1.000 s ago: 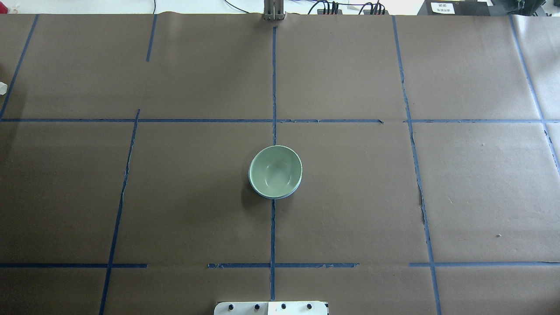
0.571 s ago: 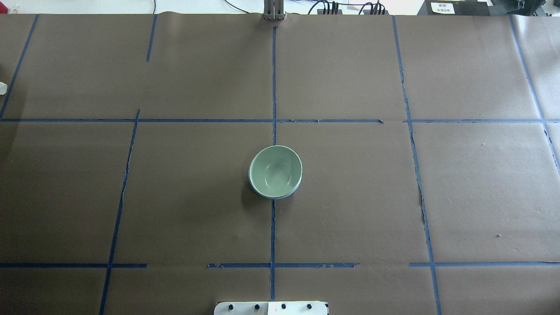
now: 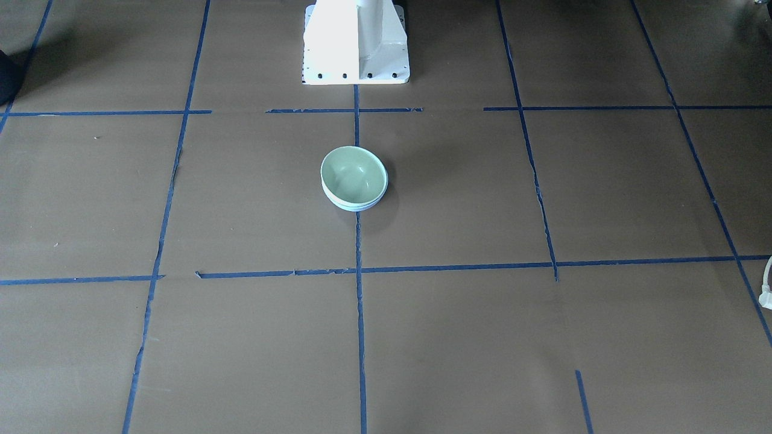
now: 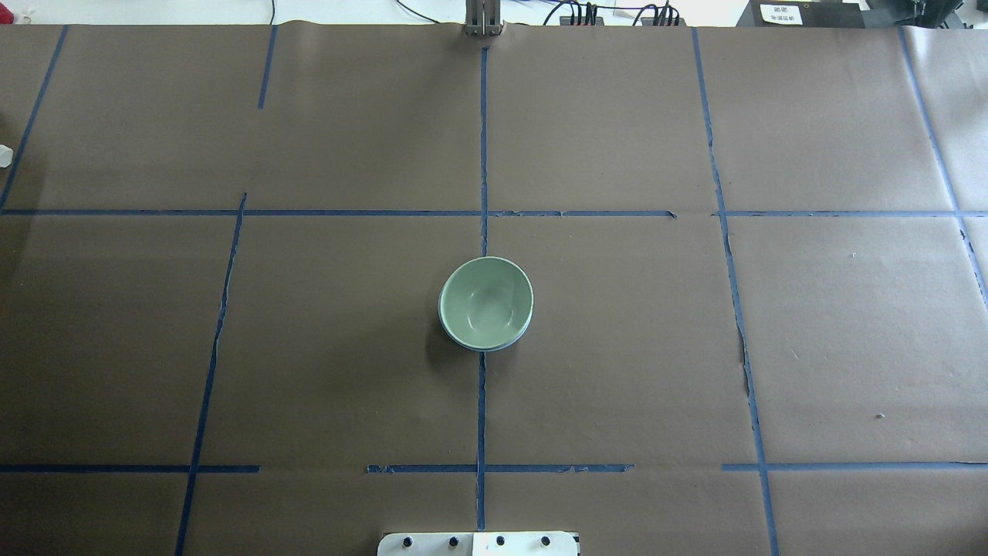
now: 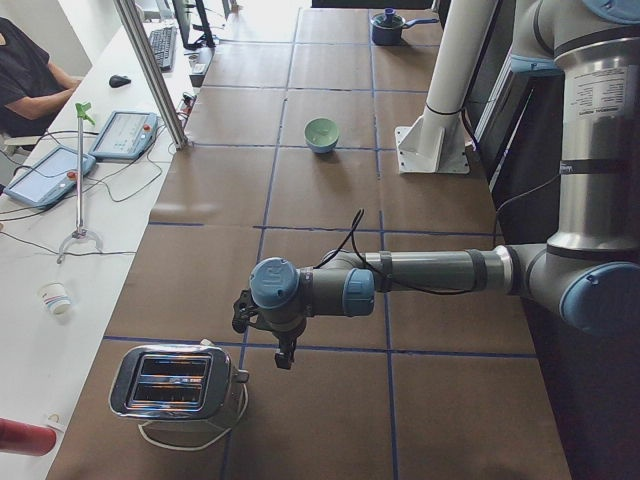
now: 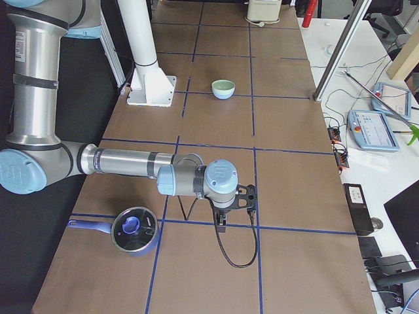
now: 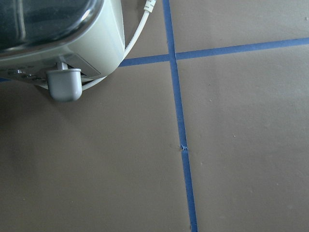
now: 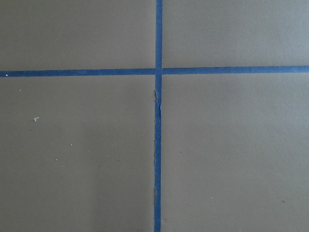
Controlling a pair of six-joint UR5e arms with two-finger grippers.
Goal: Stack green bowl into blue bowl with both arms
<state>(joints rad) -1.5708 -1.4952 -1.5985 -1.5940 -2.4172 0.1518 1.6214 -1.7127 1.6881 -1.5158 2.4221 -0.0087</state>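
The green bowl (image 4: pixel 485 300) sits nested inside the blue bowl (image 4: pixel 488 347) at the table's middle; only a thin blue rim shows under it. The pair also shows in the front view, green bowl (image 3: pixel 354 174) in blue bowl (image 3: pixel 356 208), and small in the side views (image 5: pixel 321 133) (image 6: pixel 222 88). Both arms are far from the bowls, at opposite table ends. The left gripper (image 5: pixel 285 355) hangs low beside a toaster. The right gripper (image 6: pixel 221 226) hangs low over a tape crossing. Both grippers are open. No fingers show in the wrist views.
A chrome toaster (image 5: pixel 175 385) stands at the left end and fills the corner of the left wrist view (image 7: pixel 53 29). A blue lidded pot (image 6: pixel 133 230) lies near the right arm. The white pedestal (image 3: pixel 356 42) stands behind the bowls. An operator (image 5: pixel 30 75) sits beside the table.
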